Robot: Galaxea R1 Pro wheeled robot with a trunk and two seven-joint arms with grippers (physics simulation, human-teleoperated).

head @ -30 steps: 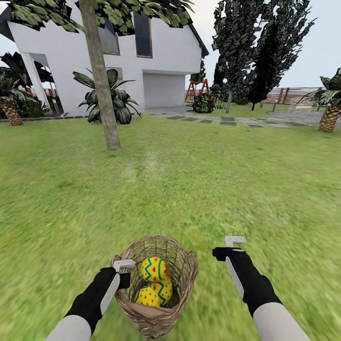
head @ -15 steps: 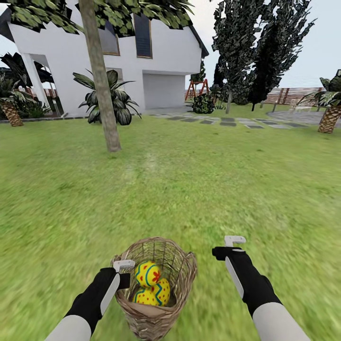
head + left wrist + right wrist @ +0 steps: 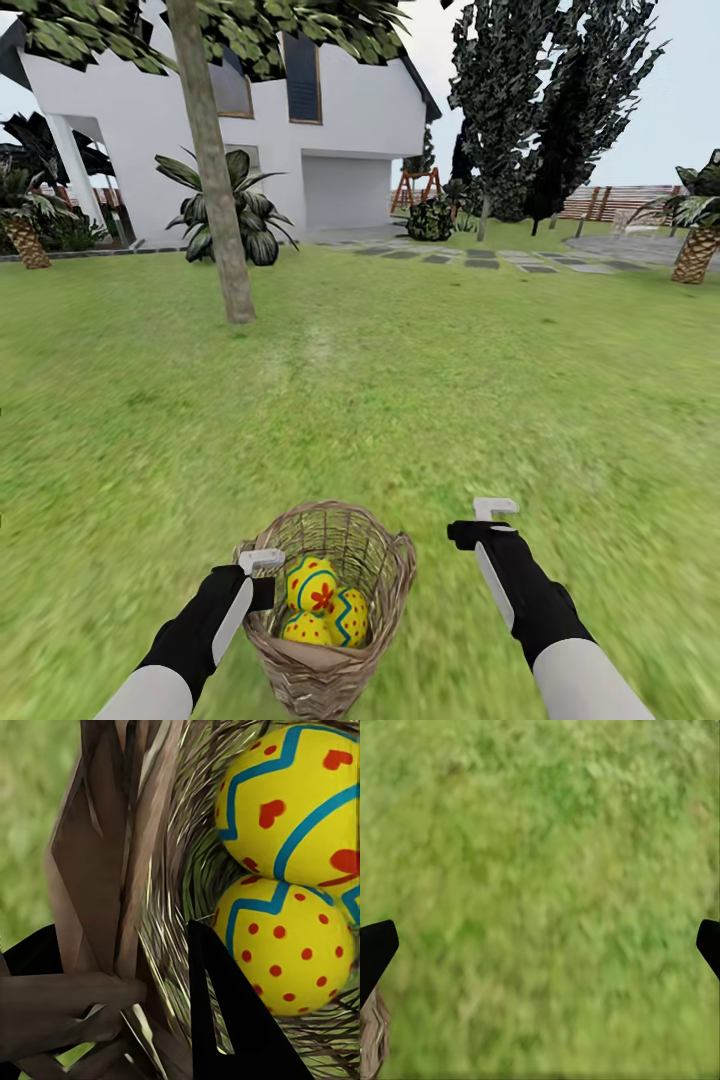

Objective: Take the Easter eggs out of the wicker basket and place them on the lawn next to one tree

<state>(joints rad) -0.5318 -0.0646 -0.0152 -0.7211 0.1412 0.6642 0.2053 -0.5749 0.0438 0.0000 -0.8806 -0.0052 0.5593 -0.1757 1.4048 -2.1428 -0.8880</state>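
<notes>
Left pincer (image 3: 262,562) on wicker basket (image 3: 385,560), eggs (image 3: 322,605) resettled.

Both arms reach forward, white forearms ending in black wrists. The left gripper (image 3: 262,562) sits at the near-left rim of the wicker basket (image 3: 385,590), one dark finger (image 3: 225,1020) inside the wall (the rim clamped between the fingers). The right gripper (image 3: 495,509) hangs spread wide over the lawn (image 3: 547,892).

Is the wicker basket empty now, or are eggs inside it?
Not empty: the wicker basket holds painted eggs, piled inside its wall.
</notes>
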